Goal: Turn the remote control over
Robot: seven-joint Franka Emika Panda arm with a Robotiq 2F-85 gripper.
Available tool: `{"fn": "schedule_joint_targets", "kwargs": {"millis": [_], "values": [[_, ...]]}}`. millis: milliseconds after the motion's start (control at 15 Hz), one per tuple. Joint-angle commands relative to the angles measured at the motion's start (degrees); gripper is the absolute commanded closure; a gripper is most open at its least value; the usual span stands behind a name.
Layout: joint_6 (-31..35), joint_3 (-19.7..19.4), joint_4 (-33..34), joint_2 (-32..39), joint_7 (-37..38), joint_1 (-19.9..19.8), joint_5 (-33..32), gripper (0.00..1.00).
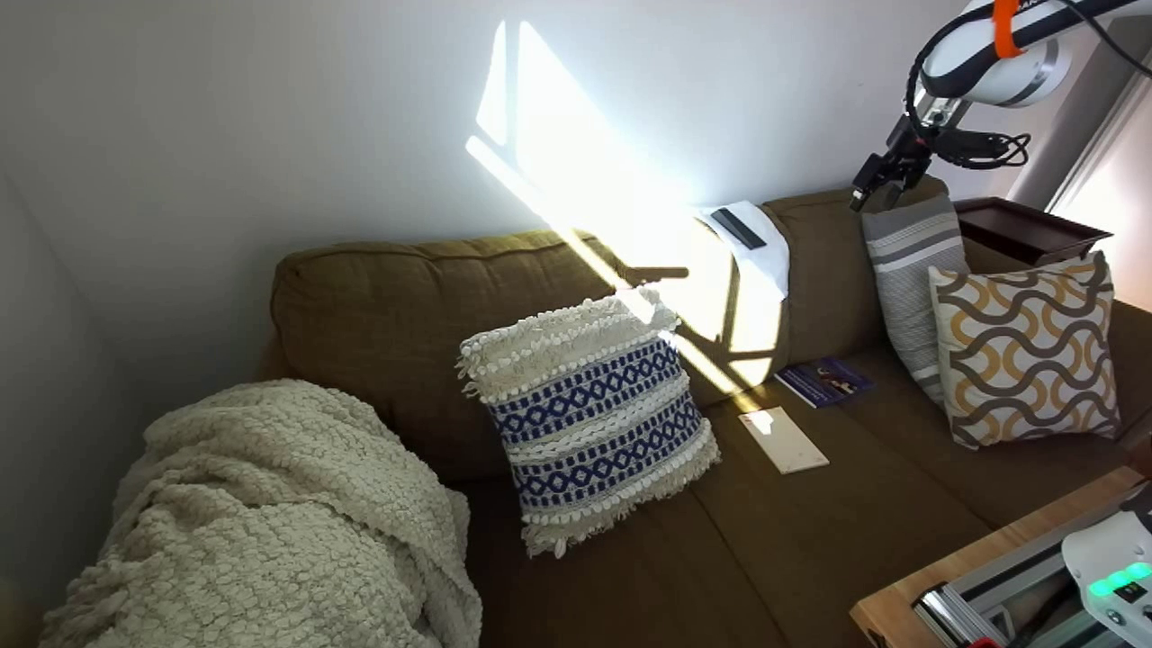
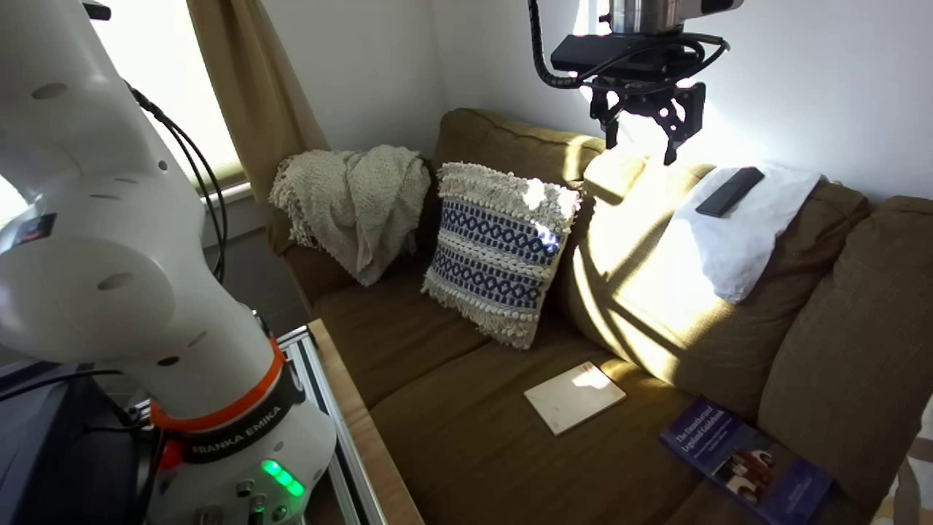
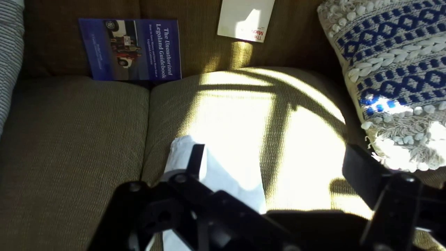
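The remote control [image 1: 738, 228] shows as a slim dark grey bar. It lies flat on a white cloth [image 1: 767, 270] draped over the top of the sofa back. It also shows in an exterior view [image 2: 730, 192], lying on the cloth [image 2: 729, 248]. My gripper [image 2: 641, 149] is open and empty, held in the air above the sofa and apart from the remote; it also shows in an exterior view [image 1: 875, 200]. In the wrist view the open fingers [image 3: 275, 151] frame the sunlit sofa back, with the cloth [image 3: 226, 181] under the left finger. The remote does not show there.
A blue-and-white fringed cushion [image 2: 496, 248] leans on the sofa back. A cream book [image 2: 576, 397] and a purple guidebook [image 2: 743, 459] lie on the seat. A patterned cushion [image 1: 1026, 351] and grey striped cushion [image 1: 918, 288] stand near the tray [image 1: 1026, 229]. Strong sunlight washes out the middle.
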Motion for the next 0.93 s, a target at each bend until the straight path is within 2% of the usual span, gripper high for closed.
{"fn": "schedule_joint_targets", "kwargs": {"millis": [0,133,600,867], "values": [[-1.2,0.6,2.0,1.9,-0.2,-0.3,-1.6,0.00],[-2.7,1.1,6.1,6.3,-2.1,-0.1,-3.1,0.00],[-3.8,1.6,19.4,20.6,4.9,2.8,-22.2,0.00],[-6.1,1.1,26.5,28.1,6.6,4.4,-27.7,0.00]]}}
